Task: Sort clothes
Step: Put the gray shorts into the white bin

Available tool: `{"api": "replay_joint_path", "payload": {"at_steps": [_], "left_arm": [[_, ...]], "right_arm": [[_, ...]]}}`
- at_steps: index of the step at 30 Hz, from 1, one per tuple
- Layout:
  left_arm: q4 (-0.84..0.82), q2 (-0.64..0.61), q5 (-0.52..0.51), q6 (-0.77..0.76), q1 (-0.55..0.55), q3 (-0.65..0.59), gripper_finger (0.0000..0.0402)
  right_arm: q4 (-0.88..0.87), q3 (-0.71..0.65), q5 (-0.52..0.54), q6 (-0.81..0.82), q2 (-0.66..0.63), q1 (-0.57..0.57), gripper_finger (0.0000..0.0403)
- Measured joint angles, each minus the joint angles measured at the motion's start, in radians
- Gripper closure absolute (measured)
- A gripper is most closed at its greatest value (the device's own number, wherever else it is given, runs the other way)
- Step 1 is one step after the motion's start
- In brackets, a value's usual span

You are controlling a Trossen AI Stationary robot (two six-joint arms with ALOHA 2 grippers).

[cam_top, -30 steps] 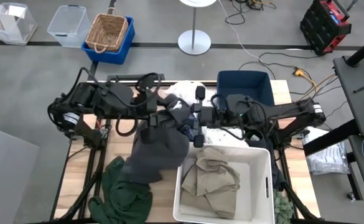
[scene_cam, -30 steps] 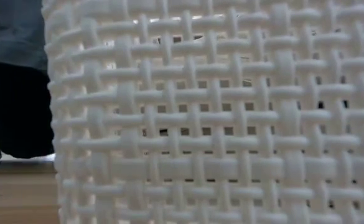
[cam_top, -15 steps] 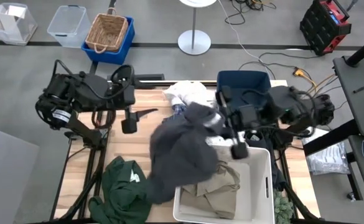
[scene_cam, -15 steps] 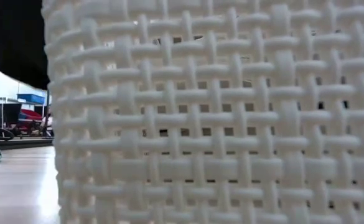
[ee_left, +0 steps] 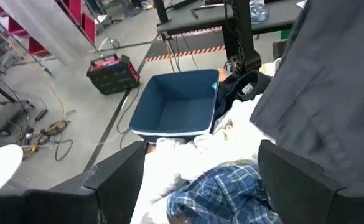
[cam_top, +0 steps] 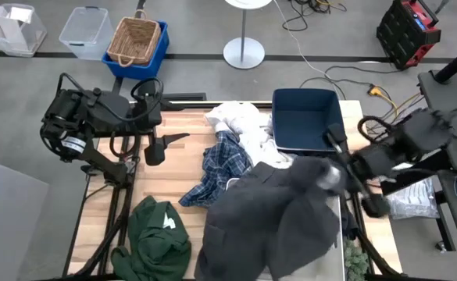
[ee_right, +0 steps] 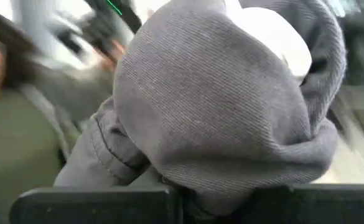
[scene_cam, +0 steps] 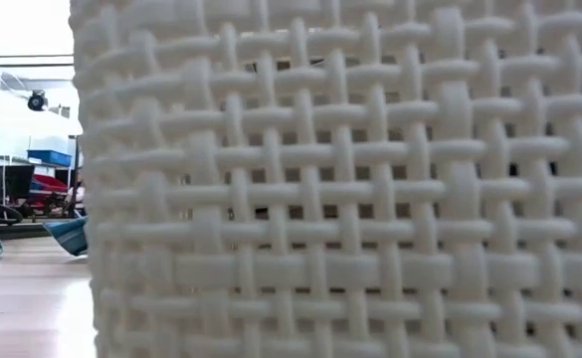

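My right gripper (cam_top: 333, 176) is shut on a dark grey garment (cam_top: 275, 222), which spreads over the white bin at the near right and hides most of it. My left gripper (cam_top: 156, 148) is open and empty over the table's far left; its fingers stand wide apart in the left wrist view (ee_left: 200, 186). A blue-and-white plaid garment (cam_top: 220, 168) lies mid-table, with a white garment (cam_top: 236, 119) beyond it. A dark green garment (cam_top: 158, 238) lies at the near left. The khaki garment is hidden. My right gripper pinches a bunched fold of the dark grey garment (ee_right: 188, 186) between its two fingers, several layers thick. The cloth bulges up in front of the fingers. The rest of it drapes away toward the table's left and near side (cam_top: 236, 242), over the white bin.
A navy blue bin (cam_top: 306, 117) stands at the far right of the table. The white bin's woven wall (scene_cam: 350, 199) fills the low view. Bare wood (cam_top: 173, 176) shows between the left gripper and the plaid garment.
My right gripper has swung toward the table's right edge, dragging the dark grey garment from mid-table over the white bin, where it spreads out. My left gripper has drawn back toward the table's left edge, away from the garment. The plaid garment is now uncovered.
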Motion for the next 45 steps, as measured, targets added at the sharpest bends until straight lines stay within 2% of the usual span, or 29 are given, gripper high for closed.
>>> {"api": "replay_joint_path", "payload": {"at_steps": [4, 7, 9, 11, 14, 17, 21, 23, 27, 29, 34, 37, 41, 45], "left_arm": [[-0.025, 0.01, 0.0, -0.023, 0.0, -0.006, 0.0114], [-0.036, 0.02, 0.002, -0.035, 0.0, -0.012, 0.0114], [-0.036, 0.026, 0.002, -0.043, 0.0, -0.015, 0.0114], [-0.042, 0.037, 0.002, -0.043, 0.0, -0.015, 0.0114], [-0.052, 0.056, 0.003, -0.049, 0.0, -0.015, 0.0114], [-0.056, 0.076, 0.003, -0.051, 0.0, -0.015, 0.0114], [-0.058, 0.11, 0.004, -0.049, 0.0, -0.015, 0.0114], [-0.059, 0.128, 0.004, -0.042, 0.0, -0.015, 0.0114], [-0.073, 0.156, 0.005, -0.042, -0.001, -0.016, 0.0114], [-0.079, 0.167, 0.005, -0.042, -0.002, -0.016, 0.0114], [-0.083, 0.175, 0.005, -0.035, -0.02, -0.016, 0.0114], [-0.118, 0.171, 0.005, -0.037, -0.045, -0.016, 0.0114], [-0.166, 0.163, 0.02, -0.044, -0.098, -0.04, 0.0114], [-0.164, 0.147, 0.066, -0.058, -0.15, -0.16, 0.0114]], "right_arm": [[-0.285, -0.031, 0.249, 0.181, 0.019, -0.021, 0.0367], [-0.438, -0.1, 0.284, 0.313, 0.051, -0.04, 0.0367], [-0.438, -0.172, 0.25, 0.345, 0.063, -0.041, 0.0367], [-0.397, -0.251, 0.155, 0.347, 0.074, -0.04, 0.0367], [-0.282, -0.377, 0.029, 0.347, 0.106, -0.039, 0.0367], [-0.157, -0.515, -0.052, 0.348, 0.137, -0.04, 0.0367], [0.005, -0.663, -0.081, 0.39, 0.175, -0.045, 0.0367], [0.04, -0.715, -0.121, 0.431, 0.197, -0.045, 0.0367], [0.041, -0.758, -0.128, 0.527, 0.24, -0.041, 0.0363], [0.043, -0.758, -0.127, 0.592, 0.249, -0.038, 0.0336], [0.01, -0.756, -0.127, 0.73, 0.223, -0.017, 0.0231], [-0.039, -0.732, -0.115, 0.808, 0.192, 0.005, 0.0182], [-0.103, -0.694, -0.014, 0.836, 0.163, 0.035, 0.0151], [-0.172, -0.651, 0.032, 0.846, 0.158, 0.047, 0.0148]]}}
